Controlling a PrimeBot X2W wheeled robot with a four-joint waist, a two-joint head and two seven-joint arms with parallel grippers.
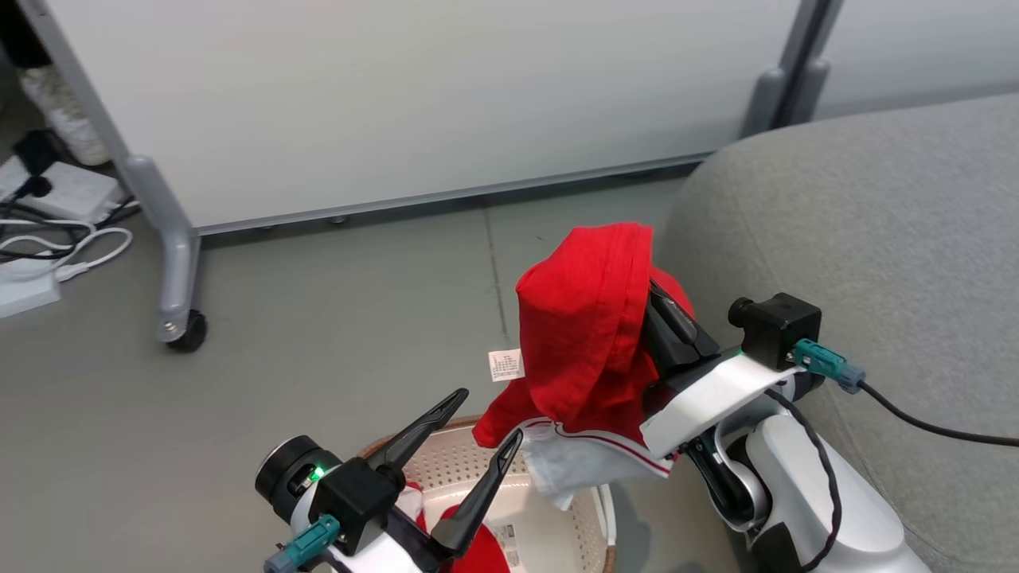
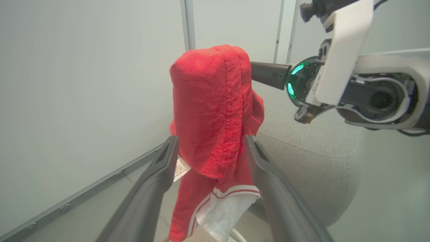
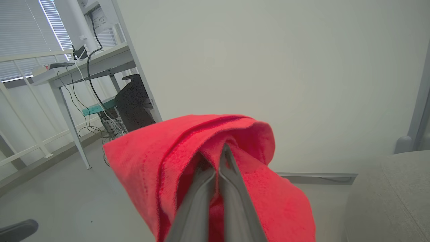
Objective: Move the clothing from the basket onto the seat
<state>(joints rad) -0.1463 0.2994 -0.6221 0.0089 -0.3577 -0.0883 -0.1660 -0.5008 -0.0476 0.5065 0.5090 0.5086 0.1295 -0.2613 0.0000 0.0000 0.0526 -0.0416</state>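
Observation:
A red garment with white trim hangs from my right gripper, which is shut on its upper fold, above the basket and beside the grey sofa. The right wrist view shows those fingers pressed together inside the red cloth. My left gripper stands open over the cream perforated basket, holding nothing. In the left wrist view its fingers frame the hanging garment without touching it. More red clothing lies in the basket, partly hidden by my left arm.
A white partition on a grey castor leg runs along the back. Cables and a power strip lie on the floor at far left. Grey floor separates the partition from the basket. A desk stands further off.

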